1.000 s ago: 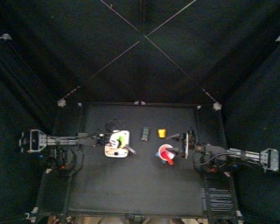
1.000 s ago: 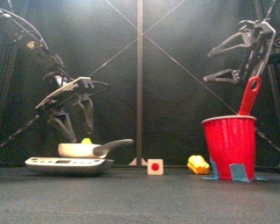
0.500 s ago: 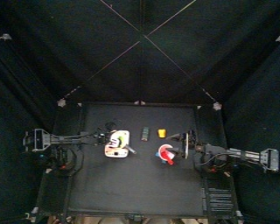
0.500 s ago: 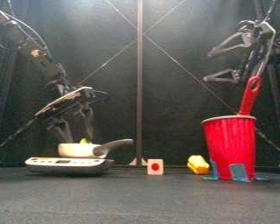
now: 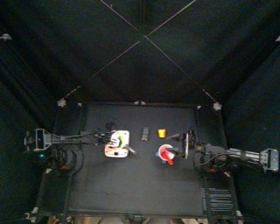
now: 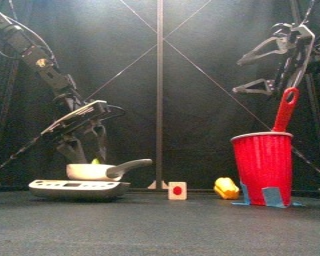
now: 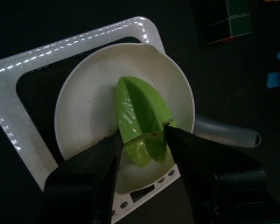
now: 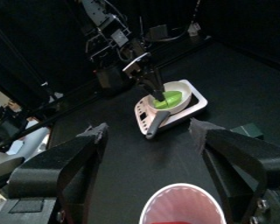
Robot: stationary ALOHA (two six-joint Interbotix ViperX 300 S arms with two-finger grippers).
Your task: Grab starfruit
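Note:
A green starfruit (image 7: 140, 114) lies in a white pan (image 7: 84, 105) on a white toy stove. My left gripper (image 7: 143, 140) is open just above it, with its jaws on either side of the fruit's near end. In the front view the left gripper (image 6: 85, 135) hangs over the pan (image 6: 93, 172), and only a yellow tip of the starfruit (image 6: 96, 161) shows. In the top view the pan (image 5: 115, 145) is left of centre. My right gripper (image 8: 160, 166) is open above a red cup (image 8: 178, 208).
The red cup (image 6: 263, 166) holds a red spatula (image 6: 286, 105) at the right. A small white and red cube (image 6: 178, 189) and a yellow piece (image 6: 226, 186) lie between the pan and the cup. The pan's grey handle (image 6: 129, 166) points right.
My left gripper has come down toward the pan and the starfruit. The right arm has not moved.

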